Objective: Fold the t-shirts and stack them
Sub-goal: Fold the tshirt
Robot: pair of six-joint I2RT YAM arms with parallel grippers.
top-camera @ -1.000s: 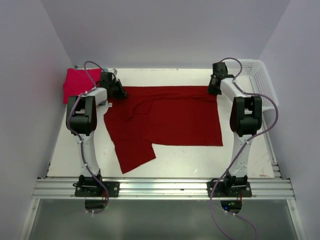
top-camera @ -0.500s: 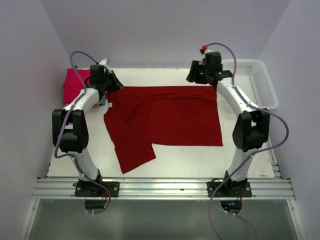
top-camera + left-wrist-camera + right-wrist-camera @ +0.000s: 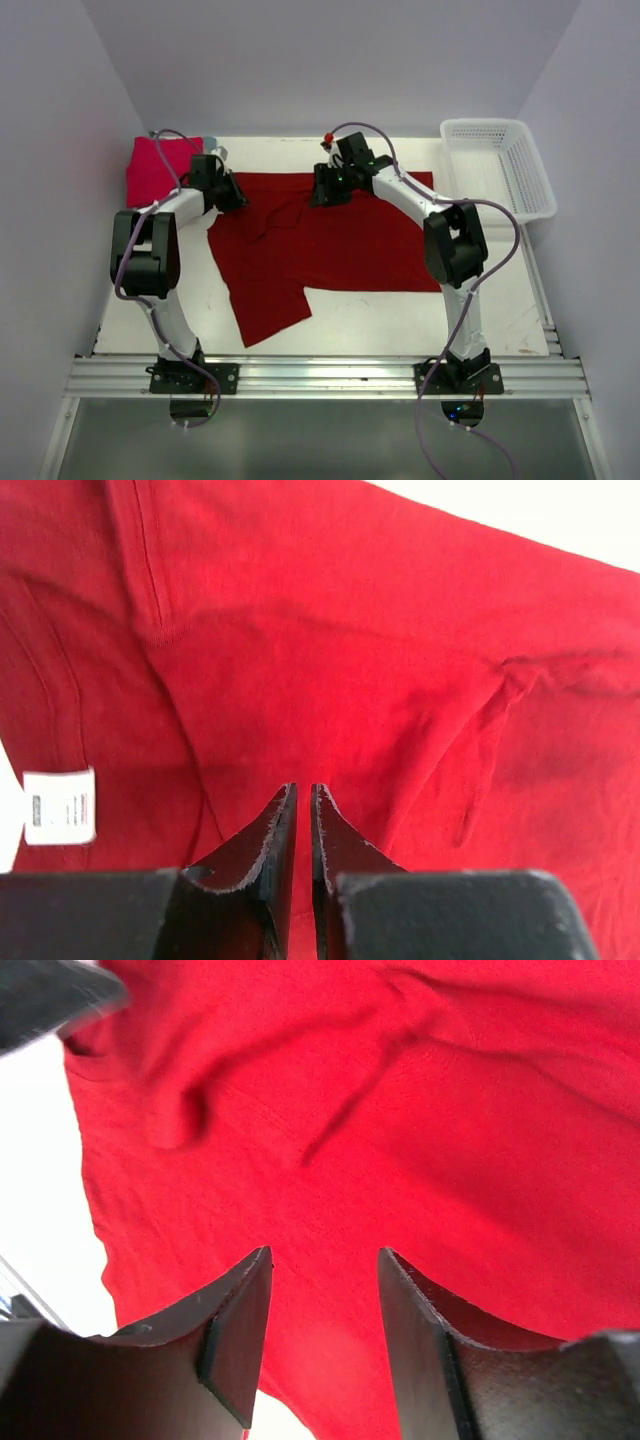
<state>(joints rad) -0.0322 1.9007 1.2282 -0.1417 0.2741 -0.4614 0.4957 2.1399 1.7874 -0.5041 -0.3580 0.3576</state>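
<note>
One dark crimson t-shirt [image 3: 340, 240] lies flat mid-frame on the counter [image 3: 500, 300], unfolded, with the left hand [image 3: 303, 792] a sliver apart and the right hand [image 3: 325, 1255] half spread, both empty over its upper edge, so next comes pinching cloth there.

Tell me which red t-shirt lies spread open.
The dark crimson cloth t-shirt, spread flat mid-table; the brighter pinkish-red t-shirt sits neatly folded at the far-left corner.

Bright, even, diffuse light; faint soft shadows; right wrist view slightly blurred.
</note>
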